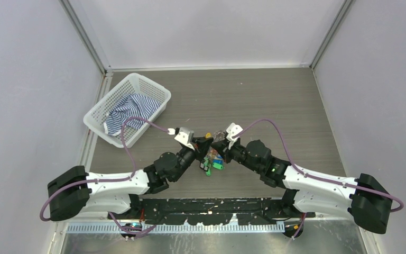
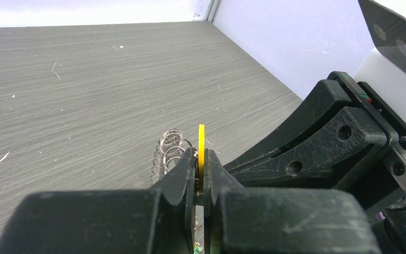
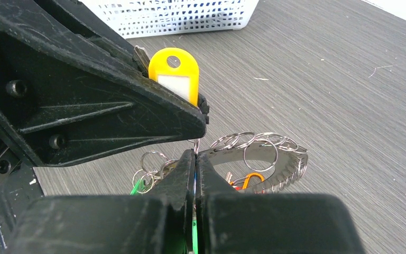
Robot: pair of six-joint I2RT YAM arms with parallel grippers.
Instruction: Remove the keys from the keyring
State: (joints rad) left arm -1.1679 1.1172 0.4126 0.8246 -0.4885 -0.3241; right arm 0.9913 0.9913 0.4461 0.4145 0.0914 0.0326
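The keyring (image 3: 291,159) is a flat metal ring strung with many small split rings, and it hangs well above the table. The keys (image 1: 212,162) with green, blue and red tags dangle under it between both grippers. My left gripper (image 2: 201,159) is shut on a yellow tag (image 2: 201,140), which also shows in the right wrist view (image 3: 174,74). My right gripper (image 3: 195,156) is shut on the keyring's near edge, directly under the left gripper's fingers (image 3: 111,111). A green tag (image 3: 137,186) and an orange clip (image 3: 246,180) hang below.
A white plastic basket (image 1: 98,114) holding a striped blue-and-white cloth (image 1: 129,110) stands at the back left. White walls enclose the grey wood-grain table (image 1: 275,100) on three sides. The right arm's gripper body (image 2: 328,153) fills the right of the left wrist view.
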